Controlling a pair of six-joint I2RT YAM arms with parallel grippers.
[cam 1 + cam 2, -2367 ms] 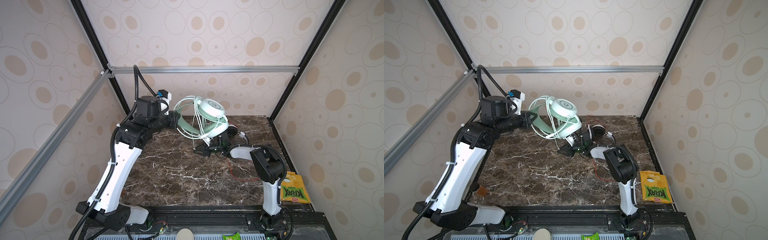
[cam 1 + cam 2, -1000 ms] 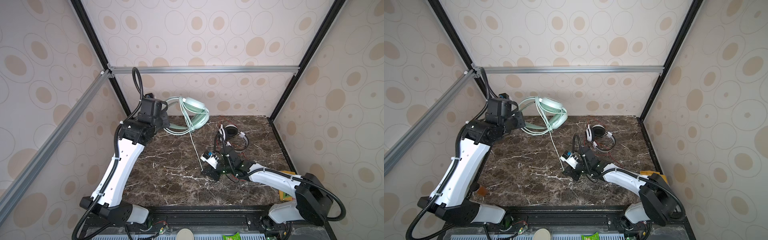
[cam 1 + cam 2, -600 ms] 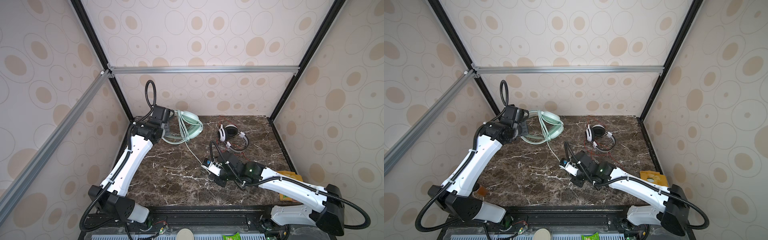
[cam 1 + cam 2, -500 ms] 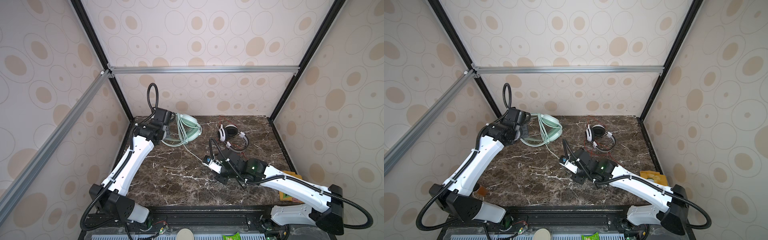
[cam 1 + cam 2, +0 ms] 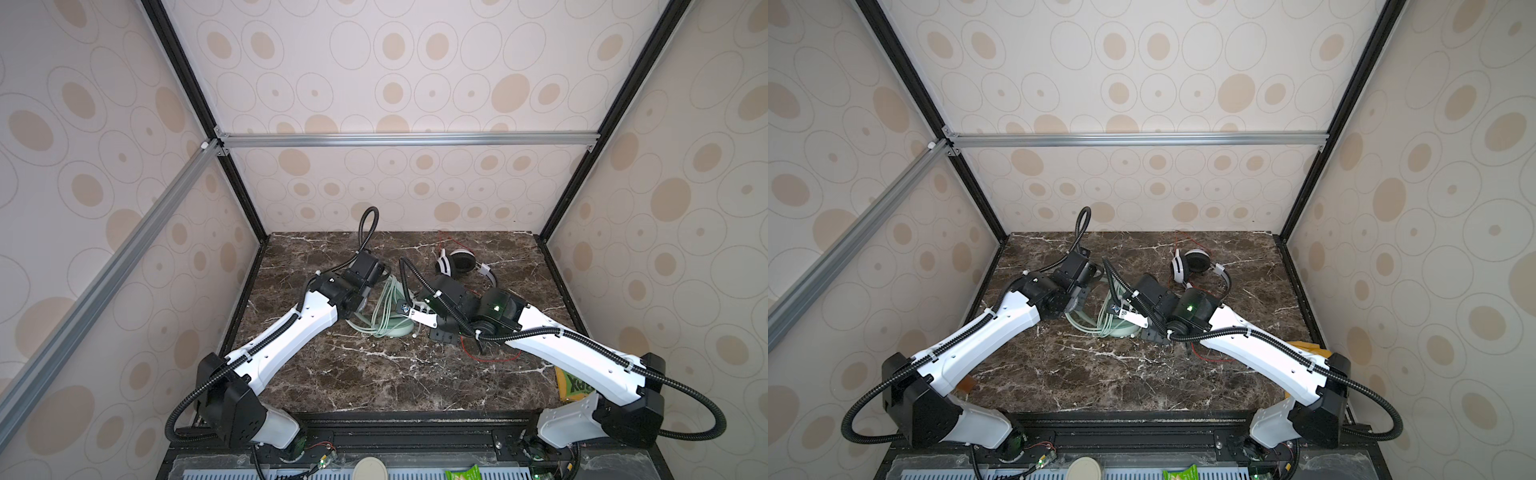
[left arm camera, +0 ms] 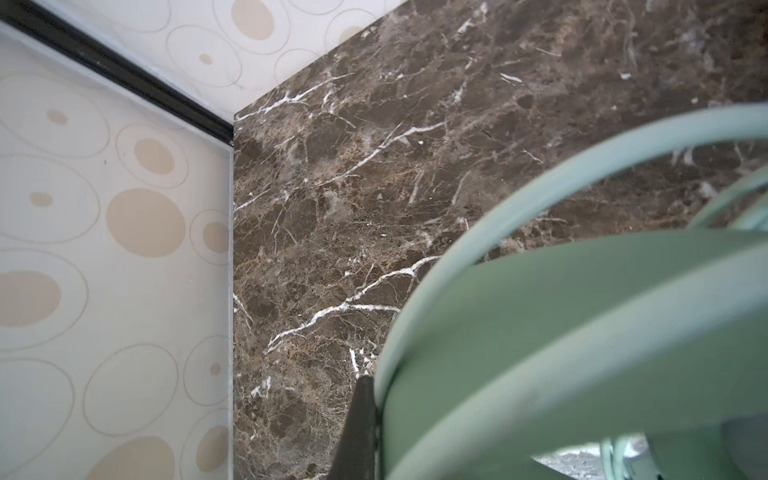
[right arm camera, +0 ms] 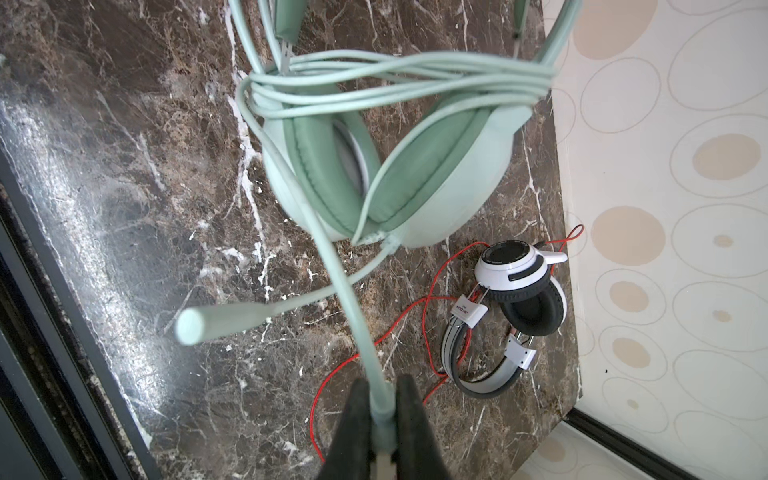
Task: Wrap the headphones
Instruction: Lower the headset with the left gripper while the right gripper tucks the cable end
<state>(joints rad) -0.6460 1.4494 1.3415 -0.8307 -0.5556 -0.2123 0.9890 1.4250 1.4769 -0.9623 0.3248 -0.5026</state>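
My left pincer [image 6: 368,395] is pressed together on the padded headband of the mint-green over-ear headset [image 5: 390,316], which lies left of centre on the dark marble table [image 5: 374,382]. My right pincer [image 7: 382,386] pinches the tail of its pale green rubber cable [image 7: 348,291] between both tips.

Several loops of that cable already cross the headset above the two ear cups, and only a short free length runs from the bundle to my right pincer. I judge I am at the last turn of the first headset. The next move calls for keeping the band clamped while I carry the tail across the loops, keep it clear of the slim green microphone boom [image 7: 232,318], and tuck the end under so the bundle cannot spring loose.

The white-and-black headset with the silver band [image 7: 519,274] sits at the far right, unwrapped, with its thin red cable [image 7: 415,307] sprawled over the table.

A white slider tag [image 7: 469,309] carries print too small to read. The lettering on the yellow-green snack bag [image 5: 575,386] at the right edge is half hidden.
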